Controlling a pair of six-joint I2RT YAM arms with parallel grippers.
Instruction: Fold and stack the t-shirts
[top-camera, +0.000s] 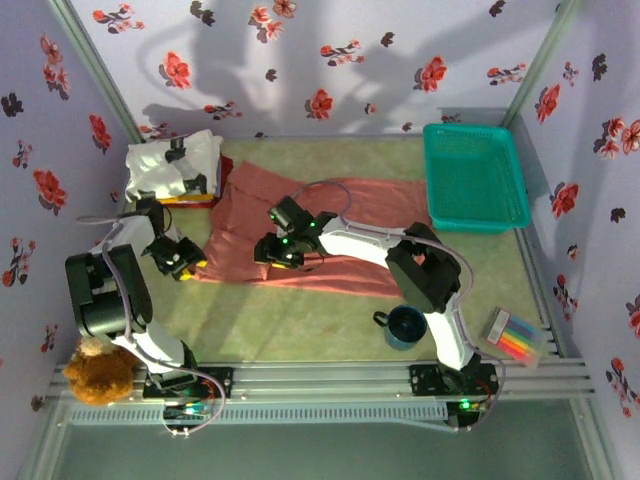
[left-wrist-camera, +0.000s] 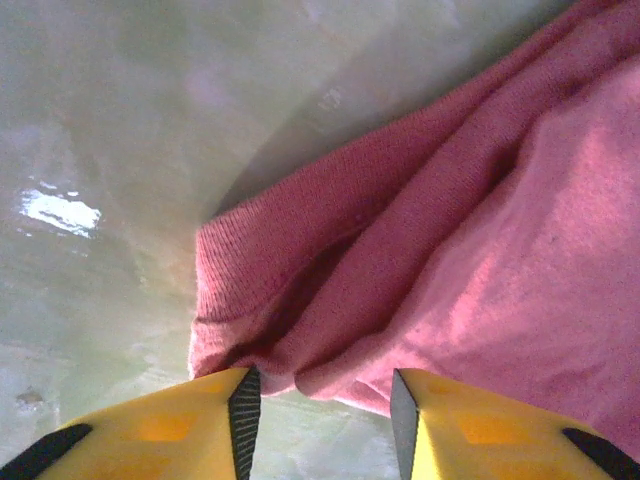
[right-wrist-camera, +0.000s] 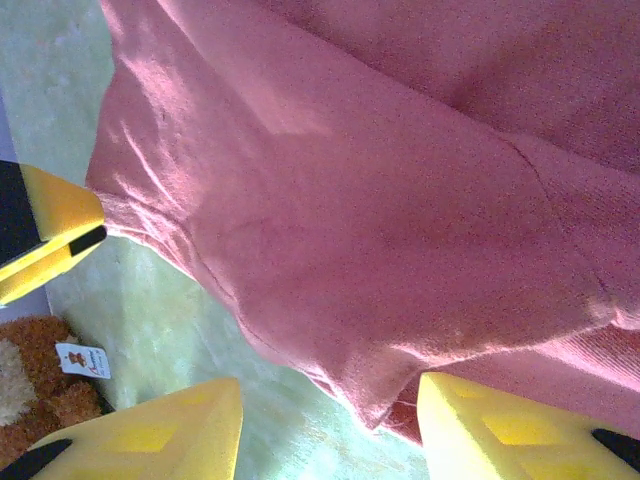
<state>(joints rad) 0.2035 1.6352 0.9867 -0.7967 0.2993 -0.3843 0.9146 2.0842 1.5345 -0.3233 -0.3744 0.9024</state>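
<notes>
**On the table's middle: pink shirt flat, both grippers at its near edge**

On the table (top-camera: 300, 320), most of the middle is covered by the pink shirt (top-camera: 385, 195), which is spread out flat, with some wrinkling toward its left end. Nothing of it is folded yet. At the far left corner a white shirt (top-camera: 175, 165) with black marks is seen already bundled, well apart from the teal basket (top-camera: 428, 170) at the far right.

The left gripper (top-camera: 185, 258) is set low at the pink shirt's near left corner. In its wrist view, the left gripper (left-wrist-camera: 320, 390) has its fingers parted narrowly, and the doubled, ribbed edge of the pink shirt (left-wrist-camera: 450, 260) lies just at the gap. No pinch can be made out.

The right gripper (top-camera: 275, 250) is placed further along the near edge. Its wrist view shows the right gripper (right-wrist-camera: 330, 400) held wide, with a corner of the pink shirt (right-wrist-camera: 380, 200) hanging between the fingers, not clamped.

The cloth is judged light, soft and limp, so it will sag and drag rather than keep its shape. It is best taken at the thick hem, at two points well apart, with both layers caught. A shallow pinch would likely slip off when lifted.
</notes>
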